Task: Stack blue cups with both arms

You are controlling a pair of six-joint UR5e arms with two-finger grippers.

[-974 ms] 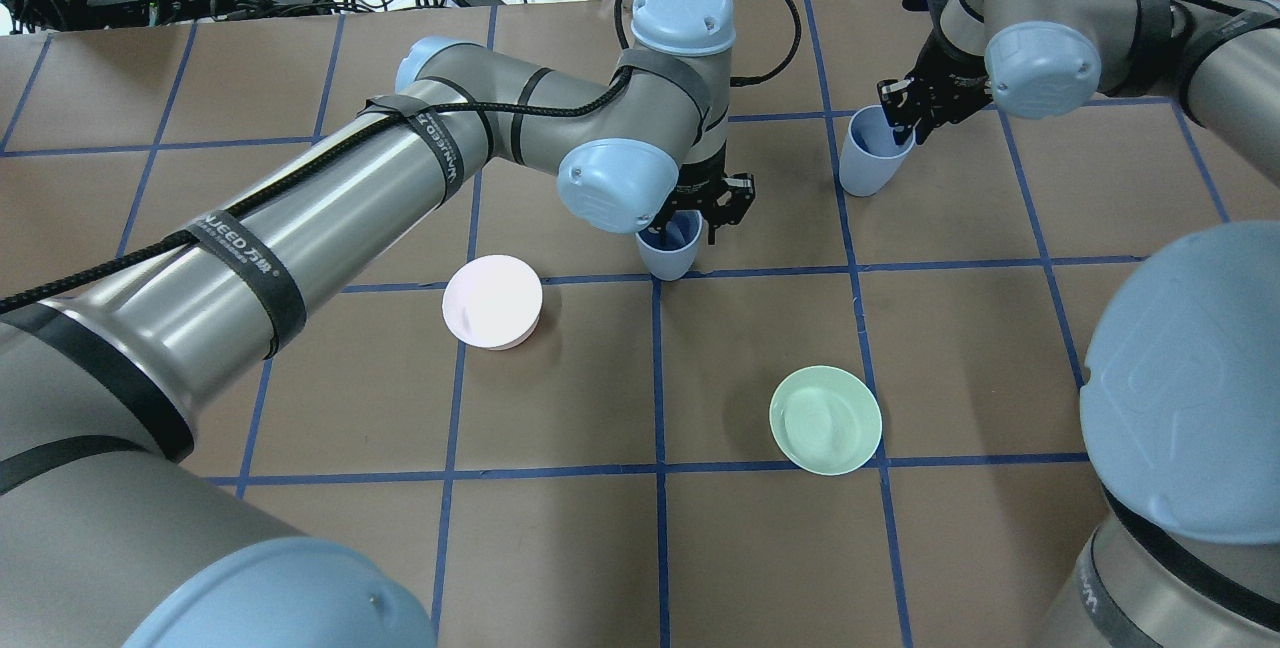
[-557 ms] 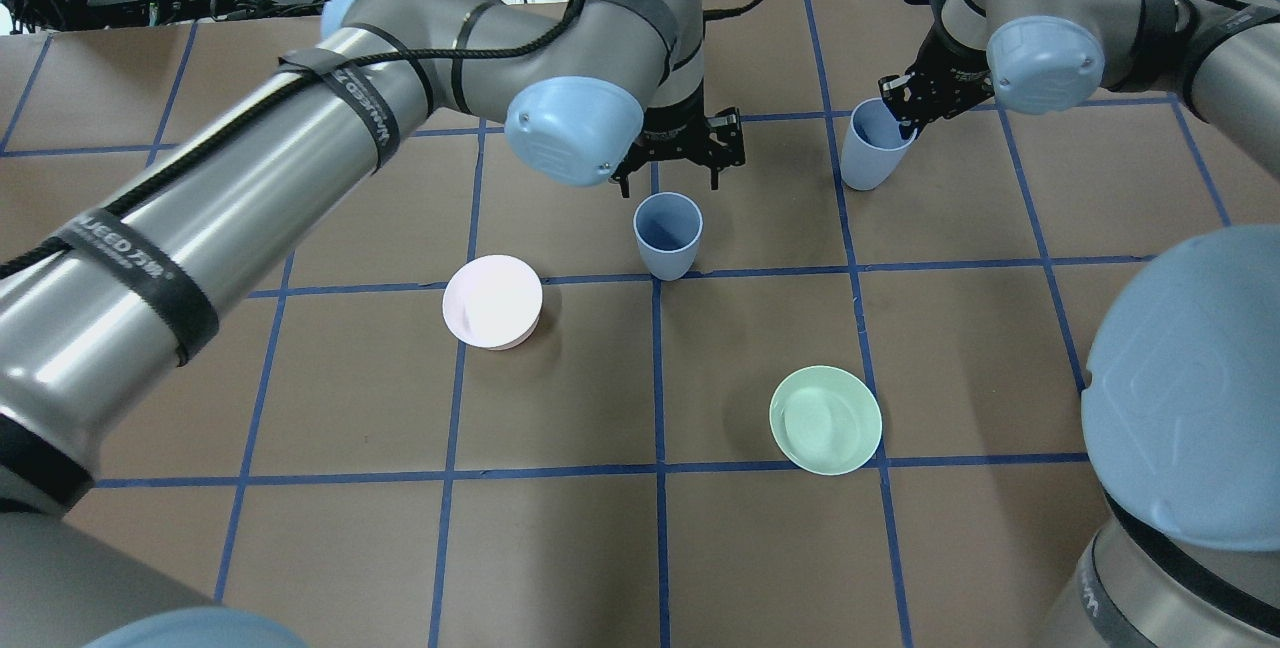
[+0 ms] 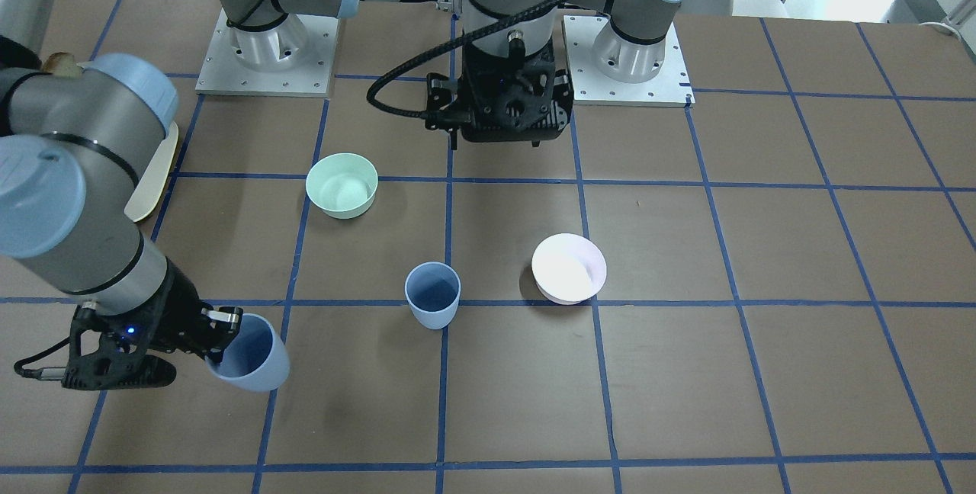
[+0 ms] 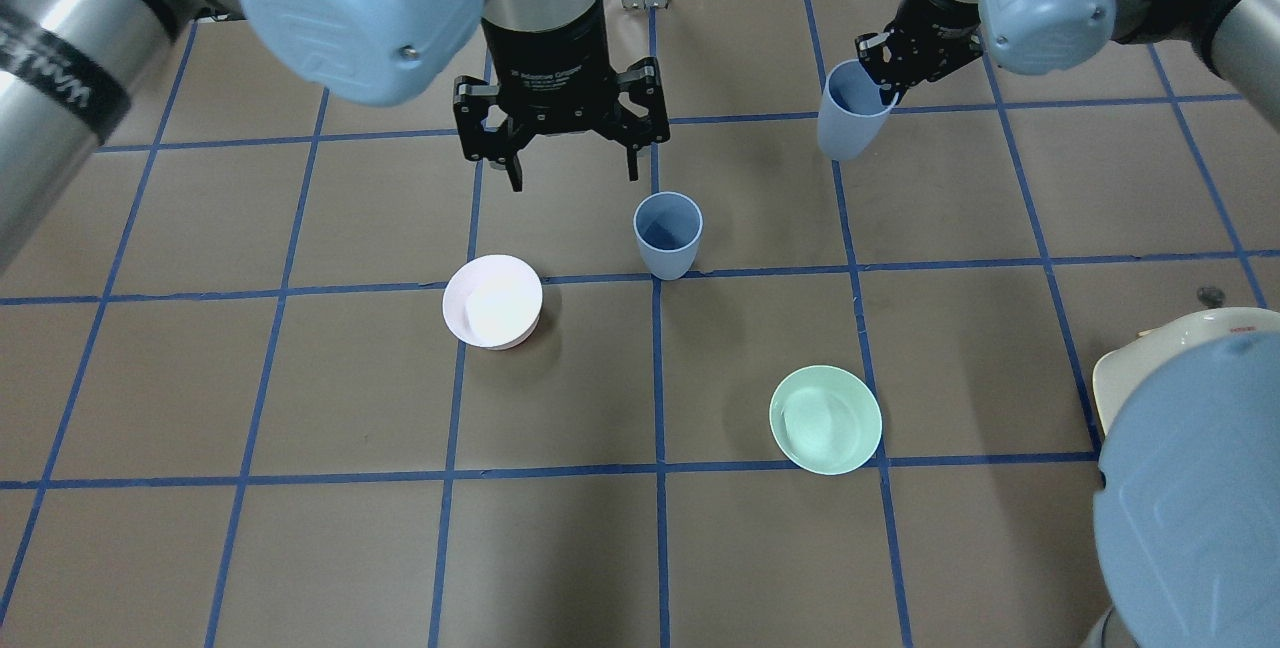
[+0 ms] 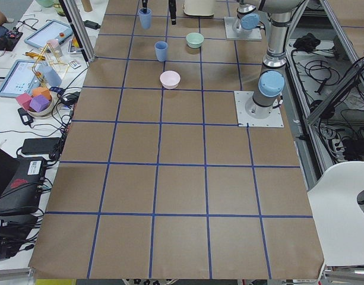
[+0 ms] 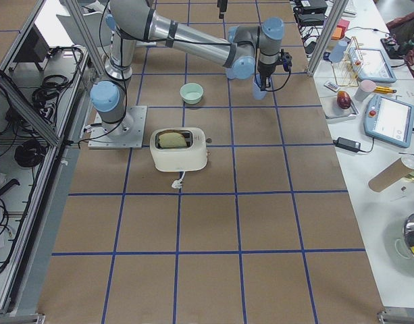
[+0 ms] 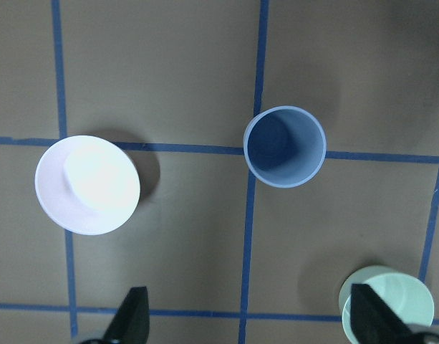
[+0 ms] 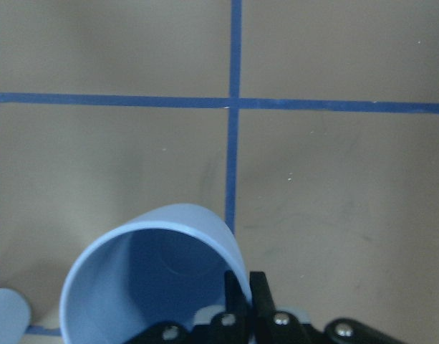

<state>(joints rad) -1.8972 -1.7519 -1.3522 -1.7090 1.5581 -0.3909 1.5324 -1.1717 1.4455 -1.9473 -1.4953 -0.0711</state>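
Brown and marked in blue squares, the tabletop [image 4: 300, 548] carries one blue cup [image 4: 668, 233] upright in the middle, free to receive the other. The right arm [image 4: 1045, 3] holds the second cup [image 4: 848, 118] tilted, jaws pinching its rim, probably to carry it over. The jaws of the left arm [image 4: 545, 18] hang spread and empty.

Overhead view: high behind the robot, facing forward and down. Front-facing view: opposite side, steep down, mirrored. Both share standing blue cup [image 4: 667, 233], pink bowl [image 4: 492, 301], green bowl [image 4: 825, 419]. Left wrist view: straight down, fairly near, same three, green bowl cut off lower right. Right wrist view: very near, tilted cup [image 8: 133, 279] lower left. Side views: far, from opposite ends of the table [image 5: 182, 178], looking along it.
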